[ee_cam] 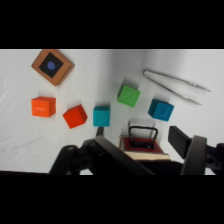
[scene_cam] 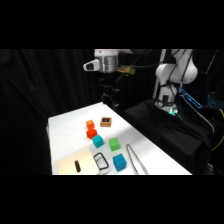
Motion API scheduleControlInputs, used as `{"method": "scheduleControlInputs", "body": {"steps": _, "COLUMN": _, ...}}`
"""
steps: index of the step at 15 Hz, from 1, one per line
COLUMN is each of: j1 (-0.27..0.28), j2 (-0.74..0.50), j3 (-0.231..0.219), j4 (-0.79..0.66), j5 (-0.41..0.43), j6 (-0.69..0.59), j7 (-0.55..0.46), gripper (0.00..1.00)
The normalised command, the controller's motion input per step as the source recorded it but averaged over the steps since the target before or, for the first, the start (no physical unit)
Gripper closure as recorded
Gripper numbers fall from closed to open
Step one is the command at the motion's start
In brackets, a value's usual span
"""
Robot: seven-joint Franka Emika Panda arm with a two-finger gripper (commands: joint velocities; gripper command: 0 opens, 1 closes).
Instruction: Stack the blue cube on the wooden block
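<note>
While my gripper (scene_cam: 106, 64) hangs high above the middle of the table (scene_cam: 65, 125), the blue cube (scene_cam: 119, 162) sits near the front edge, between the metal tongs (scene_cam: 136, 159) and a black wire clip (scene_cam: 101, 161) on the pale board (scene_cam: 75, 164). From the wrist, the blue cube (ee_cam: 160, 109) lies just beside the green cube (ee_cam: 128, 94), apart from it. I judge it light, rigid and smooth-sided, so I would pinch two opposite flat faces, squarely. The wooden block (scene_cam: 105, 121) stands well apart, at the far end. The fingers (ee_cam: 179, 139) look spread, holding nothing, though only one shows clearly; the other is lost in dark linkage. The arm's middle is cut off at the top.
</note>
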Motion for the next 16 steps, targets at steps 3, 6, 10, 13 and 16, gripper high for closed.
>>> {"method": "scheduleControlInputs", "body": {"steps": 3, "j1": 0.000, "j2": -0.01, "j3": 0.033, "j4": 0.00, "j5": -0.001, "j6": 0.01, "j7": 0.05, "gripper": 0.00}}
{"method": "scheduleControlInputs", "body": {"steps": 6, "j1": 0.047, "j2": 0.00, "j3": 0.091, "j4": -0.01, "j5": -0.072, "j6": 0.10, "j7": 0.27, "gripper": 0.00}}
{"method": "scheduleControlInputs", "body": {"steps": 10, "j1": 0.091, "j2": 0.11, "j3": 0.111, "j4": 0.00, "j5": -0.092, "j6": 0.19, "j7": 0.44, "gripper": 0.00}}
{"method": "scheduleControlInputs", "body": {"steps": 13, "j1": 0.103, "j2": 0.18, "j3": 0.087, "j4": -0.02, "j5": -0.140, "j6": 0.33, "j7": 0.47, "gripper": 0.00}}
{"method": "scheduleControlInputs", "body": {"steps": 16, "j1": 0.087, "j2": 0.22, "j3": 0.031, "j4": -0.01, "j5": -0.106, "j6": 0.39, "j7": 0.37, "gripper": 0.00}}
